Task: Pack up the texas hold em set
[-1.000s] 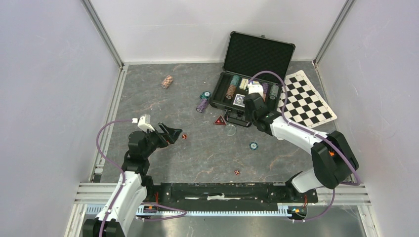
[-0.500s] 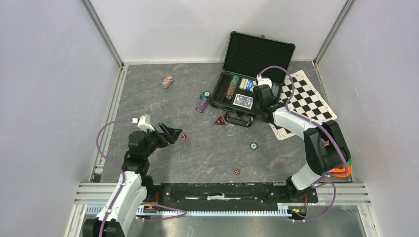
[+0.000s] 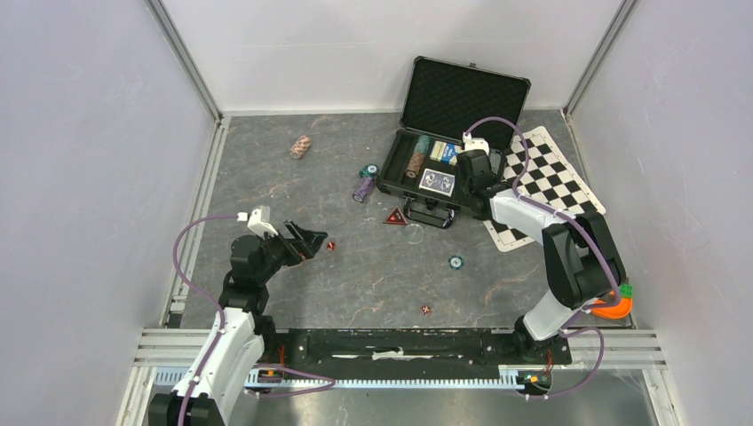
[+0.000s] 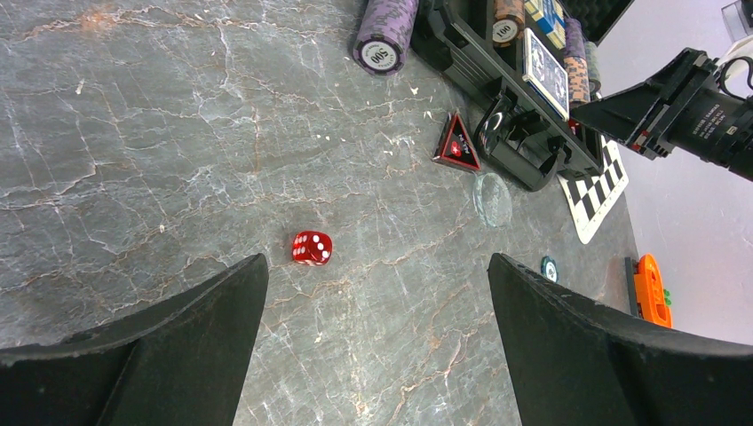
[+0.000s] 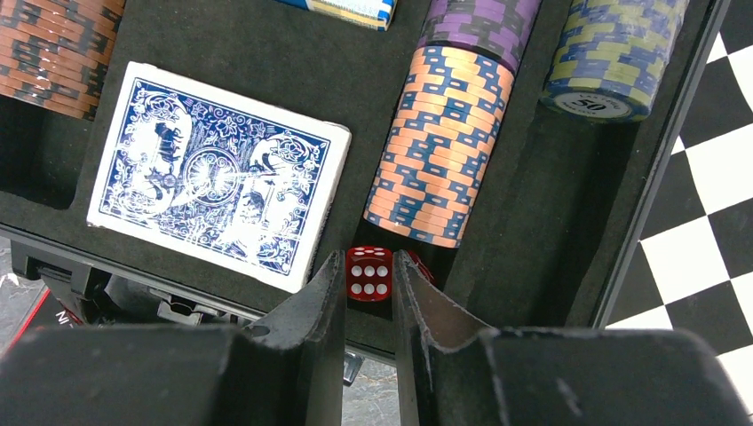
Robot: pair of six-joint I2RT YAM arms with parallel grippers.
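Moved since a second ago: right tool (image 5: pixel 368 266), from over the middle of the case (image 5: pixel 533 231) to its right-hand end, elbow swung inward; left tool (image 4: pixel 377 266) unmoved. Step in hand: stowing of dice, judged close to release. Right tool clamped on a red die (image 5: pixel 368 275), six-pip face toward the wrist camera, low over the foam floor at the near wall of the case. Just left of that tool, blue card deck (image 5: pixel 217 200) lying flat; just ahead and to the right, orange-and-blue chip stack (image 5: pixel 439 146) on its side; further right, beyond the case wall, checkered mat (image 5: pixel 701 248). Sliver of red behind one finger, possibly a second die, too hidden to tell. Next move, as a judgement: parting of the fingers to leave the die in the gap, then a straight lift clear of deck and stack. Left tool spread wide, holding nothing, hovering above the surface (image 4: pixel 133 133); loose red die (image 4: pixel 312 248) ahead of it, within the span of the fingers, off-centre, touching neither. Called for there: small sideways correction, descent, careful closing on a small cube. Further ahead of the left tool, outside the case: red triangular marker (image 4: pixel 456 144), purple chip stack (image 4: pixel 386 35).
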